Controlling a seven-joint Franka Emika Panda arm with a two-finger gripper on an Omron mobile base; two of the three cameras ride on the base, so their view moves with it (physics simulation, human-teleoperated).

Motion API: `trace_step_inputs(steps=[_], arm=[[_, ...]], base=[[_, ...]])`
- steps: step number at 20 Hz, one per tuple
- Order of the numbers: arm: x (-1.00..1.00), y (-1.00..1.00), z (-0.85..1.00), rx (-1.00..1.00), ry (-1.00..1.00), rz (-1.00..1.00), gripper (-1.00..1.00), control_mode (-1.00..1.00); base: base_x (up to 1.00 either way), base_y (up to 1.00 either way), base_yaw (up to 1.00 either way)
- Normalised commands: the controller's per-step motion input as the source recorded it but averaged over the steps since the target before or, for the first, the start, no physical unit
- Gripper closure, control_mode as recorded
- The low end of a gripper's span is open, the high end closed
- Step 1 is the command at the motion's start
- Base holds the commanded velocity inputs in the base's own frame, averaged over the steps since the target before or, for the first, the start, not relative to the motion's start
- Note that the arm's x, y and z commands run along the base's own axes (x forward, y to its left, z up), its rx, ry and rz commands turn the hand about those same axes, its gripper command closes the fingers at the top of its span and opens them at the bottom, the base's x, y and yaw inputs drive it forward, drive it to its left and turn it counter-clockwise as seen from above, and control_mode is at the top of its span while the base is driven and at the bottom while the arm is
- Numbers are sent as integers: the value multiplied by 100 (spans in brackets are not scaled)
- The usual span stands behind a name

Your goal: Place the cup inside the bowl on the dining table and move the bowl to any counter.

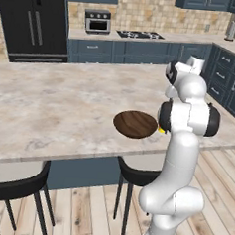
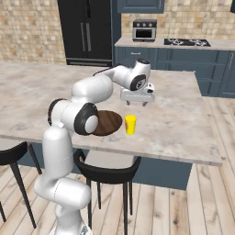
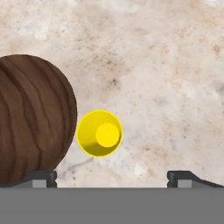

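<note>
Yellow, cylindrical and open-topped, the cup [image 2: 131,124] stands upright at the centre of the right base view, just right of the bowl [image 2: 107,122] and apart from it. The wide dark wooden bowl, grain visible, holds nothing. Both rest on the veined marble table [image 2: 183,114], black stools [image 2: 108,173] below; above the cup, the fingers [image 2: 136,101] are spread wide and hold nothing.

Large island dining table [image 2: 183,117], beige-grey veined marble top, dark blue base. On top near front edge: wide shallow dark brown wooden bowl [image 1: 135,124]; small yellow cylindrical cup [image 2: 130,124] upright just beside bowl, narrow gap between.
</note>
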Motion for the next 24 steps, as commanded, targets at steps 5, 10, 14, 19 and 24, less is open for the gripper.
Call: trace_step_inputs(steps=[5,10,14,19,24], arm=[[0,0,-13,0,0,1,-100,-100],[3,0,-14,0,0,1,-100,-100],[6,0,-14,0,0,0,-100,-100],[8,0,-15,0,0,0,-100,-100],[7,0,-16,0,0,0,-100,-100]], base=[[0,0,0],[0,0,0],[0,0,0],[0,0,0],[0,0,0]])
